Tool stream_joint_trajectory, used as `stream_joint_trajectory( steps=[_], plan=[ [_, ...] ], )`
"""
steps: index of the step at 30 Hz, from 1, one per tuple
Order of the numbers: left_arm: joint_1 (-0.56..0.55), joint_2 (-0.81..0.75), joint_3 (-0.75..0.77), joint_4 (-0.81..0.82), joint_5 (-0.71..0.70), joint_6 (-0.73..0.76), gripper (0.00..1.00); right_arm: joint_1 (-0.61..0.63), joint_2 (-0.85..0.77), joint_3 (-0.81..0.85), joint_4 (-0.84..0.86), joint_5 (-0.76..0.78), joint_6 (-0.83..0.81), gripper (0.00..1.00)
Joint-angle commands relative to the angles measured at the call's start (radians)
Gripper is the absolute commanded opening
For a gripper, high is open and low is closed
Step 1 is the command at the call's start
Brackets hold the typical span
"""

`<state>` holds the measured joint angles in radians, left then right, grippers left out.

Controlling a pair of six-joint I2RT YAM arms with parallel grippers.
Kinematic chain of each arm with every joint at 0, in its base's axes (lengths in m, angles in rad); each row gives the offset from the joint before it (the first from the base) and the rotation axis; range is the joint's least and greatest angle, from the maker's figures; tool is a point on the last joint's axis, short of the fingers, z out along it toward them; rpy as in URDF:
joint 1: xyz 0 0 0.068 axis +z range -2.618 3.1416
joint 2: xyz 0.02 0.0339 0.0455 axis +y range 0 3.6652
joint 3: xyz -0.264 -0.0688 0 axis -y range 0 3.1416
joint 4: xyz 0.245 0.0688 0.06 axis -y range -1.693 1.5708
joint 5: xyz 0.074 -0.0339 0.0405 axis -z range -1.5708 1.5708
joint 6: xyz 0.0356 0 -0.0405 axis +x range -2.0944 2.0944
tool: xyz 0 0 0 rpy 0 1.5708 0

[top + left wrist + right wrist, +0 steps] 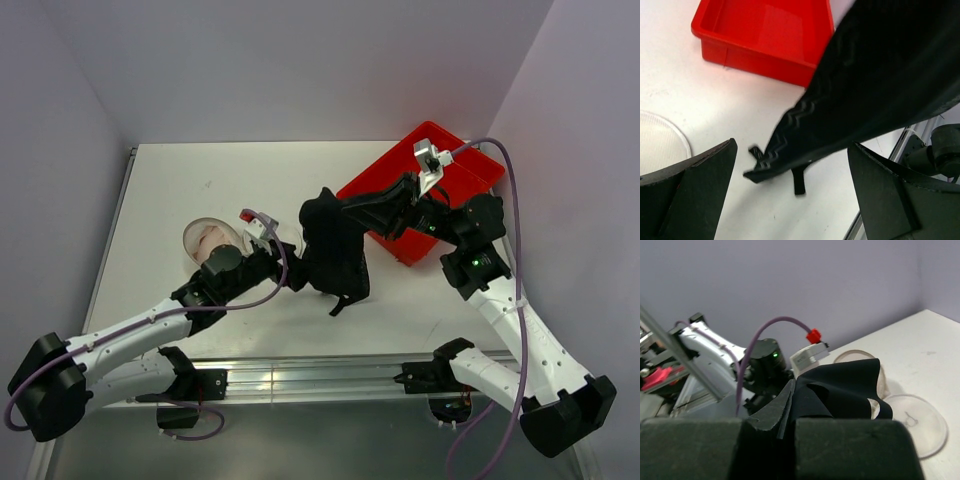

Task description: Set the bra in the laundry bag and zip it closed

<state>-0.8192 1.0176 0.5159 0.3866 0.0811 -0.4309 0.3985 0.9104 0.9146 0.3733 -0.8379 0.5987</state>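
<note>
Judging from how things lie, the task is barely begun: the bra point(337, 255) is not in the laundry bag point(211, 241), and the zip has yet to be closed. The black garment hangs at the centre of the overhead frame, its top pinched in the closed claw of the right gripper point(332, 215), while a strap and lower edge trail down toward the white table point(200, 180). The left gripper point(790, 145) sits just left of the cloth in the overhead view. Its own camera shows both fingers point(695, 190) spread wide, with the bra's lower edge dangling between them and not clamped. The bag stands left of centre in the overhead frame, near the left wrist and apart from the bra. Its round lid point(914, 425), bearing the small dark squiggle, lies flat on the table in the lower right of the right wrist view, so the mouth looks to be open. Through the mesh the overhead picture shows a pale pinkish tone, and I cannot tell whether anything lies inside. The red tray point(440, 185) sits at the upper right of the overhead frame, and the part seen by the left wrist camera shows only bare red floor. What remains, as I read it, is carrying the bra over the bag, tucking it in, shutting the lid and running the zip.
</note>
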Motion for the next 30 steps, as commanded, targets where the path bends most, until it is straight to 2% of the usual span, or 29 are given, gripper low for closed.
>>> stream_joint_trajectory(
  steps=[1, 7, 10, 13, 14, 16, 17, 18, 19, 26, 30],
  plan=[
    [-0.005, -0.025, 0.004, 0.103, 0.037, 0.057, 0.99, -0.006, -0.013, 0.061, 0.125, -0.11, 0.059, 0.0],
    [-0.005, -0.021, 0.015, 0.182, 0.288, 0.014, 0.99, -0.006, 0.014, 0.076, 0.145, -0.167, 0.069, 0.0],
    [-0.003, 0.001, 0.024, 0.218, 0.363, -0.011, 0.95, -0.006, 0.039, 0.076, 0.183, -0.185, 0.104, 0.0],
    [-0.006, 0.015, 0.033, 0.239, 0.393, -0.031, 0.81, -0.006, 0.047, 0.079, 0.193, -0.181, 0.115, 0.0],
    [-0.005, 0.018, 0.035, 0.25, 0.405, -0.032, 0.63, -0.007, 0.05, 0.079, 0.191, -0.182, 0.112, 0.0],
    [-0.005, 0.021, 0.041, 0.248, 0.402, -0.037, 0.42, -0.007, 0.051, 0.084, 0.181, -0.182, 0.104, 0.0],
    [-0.006, 0.021, 0.041, 0.239, 0.375, -0.042, 0.17, -0.007, 0.05, 0.086, 0.171, -0.178, 0.093, 0.0],
    [-0.006, 0.022, 0.048, 0.223, 0.353, -0.043, 0.06, -0.007, 0.05, 0.089, 0.149, -0.175, 0.084, 0.0],
    [-0.005, 0.024, 0.056, 0.206, 0.336, -0.046, 0.0, -0.009, 0.047, 0.09, 0.138, -0.173, 0.073, 0.0],
    [-0.005, 0.044, 0.127, 0.074, 0.163, -0.115, 0.0, -0.01, 0.002, 0.084, 0.064, -0.199, -0.043, 0.0],
    [0.008, 0.058, 0.173, -0.011, 0.083, -0.14, 0.0, -0.009, -0.053, 0.031, 0.165, -0.337, -0.033, 0.0]
  ],
)
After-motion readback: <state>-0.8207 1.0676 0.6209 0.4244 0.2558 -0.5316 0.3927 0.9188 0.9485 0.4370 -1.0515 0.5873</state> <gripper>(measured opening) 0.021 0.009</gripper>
